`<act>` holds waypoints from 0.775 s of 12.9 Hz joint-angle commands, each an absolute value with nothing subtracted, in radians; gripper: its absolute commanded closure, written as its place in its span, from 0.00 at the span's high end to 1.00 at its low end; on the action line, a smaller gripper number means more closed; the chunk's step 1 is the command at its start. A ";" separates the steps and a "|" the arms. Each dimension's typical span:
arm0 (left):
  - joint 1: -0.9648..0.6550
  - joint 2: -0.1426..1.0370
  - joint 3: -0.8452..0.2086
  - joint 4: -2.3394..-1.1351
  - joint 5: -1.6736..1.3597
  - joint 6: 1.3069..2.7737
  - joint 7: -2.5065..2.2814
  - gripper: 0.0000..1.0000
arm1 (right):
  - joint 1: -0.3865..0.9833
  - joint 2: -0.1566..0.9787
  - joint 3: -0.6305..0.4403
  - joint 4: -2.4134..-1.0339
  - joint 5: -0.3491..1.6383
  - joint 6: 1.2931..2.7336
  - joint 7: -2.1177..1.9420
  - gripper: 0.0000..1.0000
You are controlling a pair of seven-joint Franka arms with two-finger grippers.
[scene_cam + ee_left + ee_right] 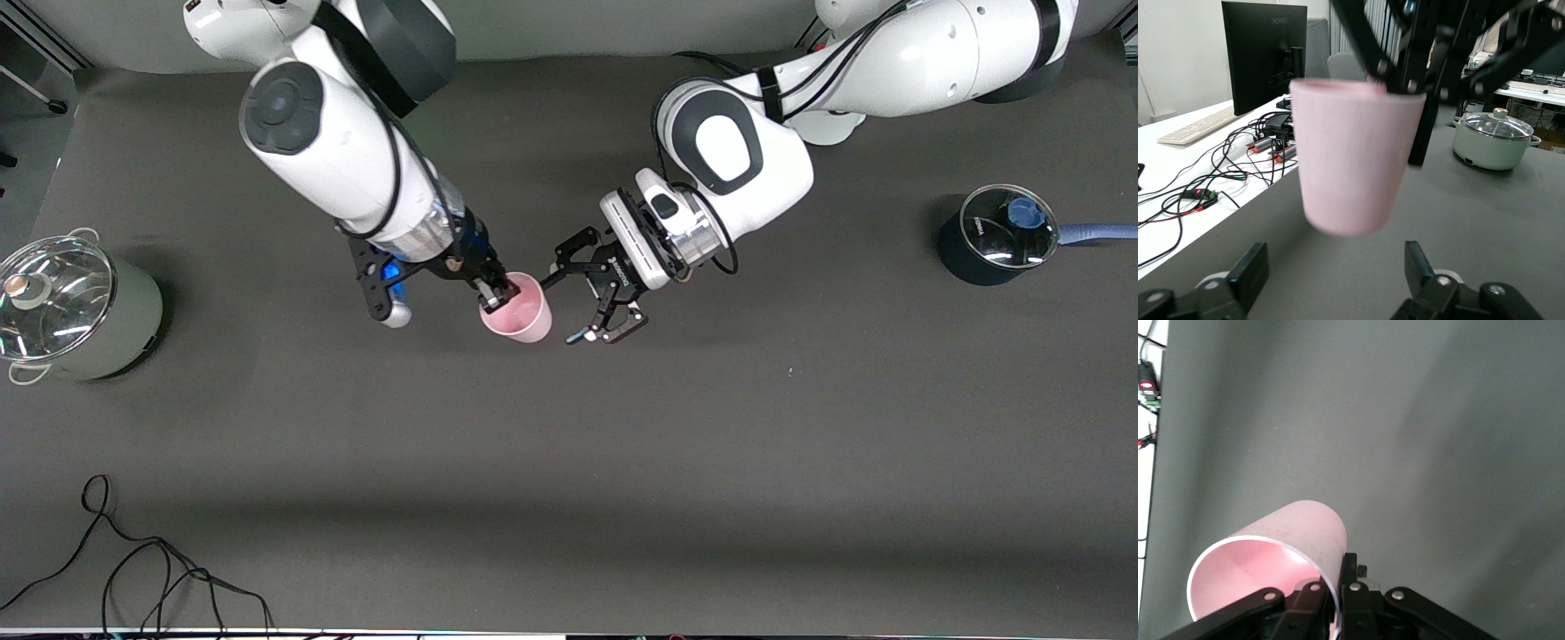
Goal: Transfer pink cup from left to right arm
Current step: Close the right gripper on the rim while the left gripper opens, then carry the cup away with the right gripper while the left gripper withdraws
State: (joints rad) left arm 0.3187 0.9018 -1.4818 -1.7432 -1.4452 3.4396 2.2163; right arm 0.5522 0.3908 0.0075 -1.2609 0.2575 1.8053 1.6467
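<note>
Handover looks nearly done: the right gripper (498, 293) pinches the rim of the cup (518, 308), one finger inside, one outside. The left gripper (594, 292) stands just beside it, fingers spread and clear. Only withdrawal seems left.

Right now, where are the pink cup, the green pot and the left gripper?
pink cup (520, 311), front view, outer wall.
green pot (124, 324), front view, side wall.
left gripper (594, 298), front view, midway between its open fingertips.
</note>
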 commanded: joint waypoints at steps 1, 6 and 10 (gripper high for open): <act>0.317 0.884 -1.474 -1.738 -1.448 3.450 2.204 0.92 | 0.500 0.374 0.009 -1.224 0.253 1.709 1.554 0.00; 0.411 0.888 -1.474 -1.770 -1.450 3.439 2.206 0.99 | 0.355 0.269 -0.008 -1.226 0.261 1.530 1.138 0.00; 0.517 0.890 -1.459 -1.824 -1.450 3.424 2.214 0.99 | 0.255 0.198 -0.105 -1.275 0.250 1.401 0.659 0.00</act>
